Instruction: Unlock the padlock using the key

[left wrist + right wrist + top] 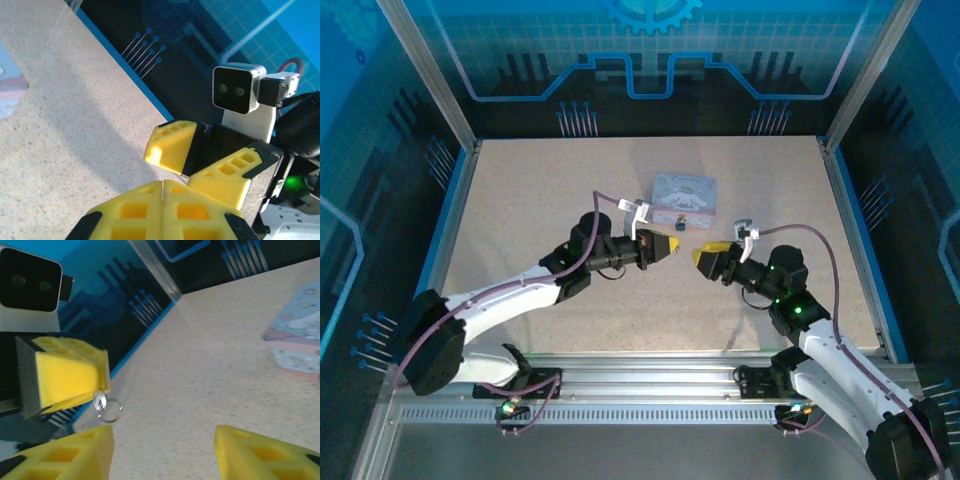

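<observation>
as the two end effectors meet above the desk (570,300): left end effector (670,245) pinched shut on the key (100,401), ring (113,410) dangling beneath
right end effector (163,440): jaws apart, empty, facing the left one
padlock (681,218): just beyond both end effectors, against the tin (685,192)
risk: key, gripped only at the very tip, may twist or drop at insertion; the unheld padlock could slide away

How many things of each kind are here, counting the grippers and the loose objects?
grippers: 2, the left gripper and the right gripper
tin: 1
padlock: 1, at the tin's near edge
key: 1, pinched in the left gripper, its ring dangling
total: 5
</observation>
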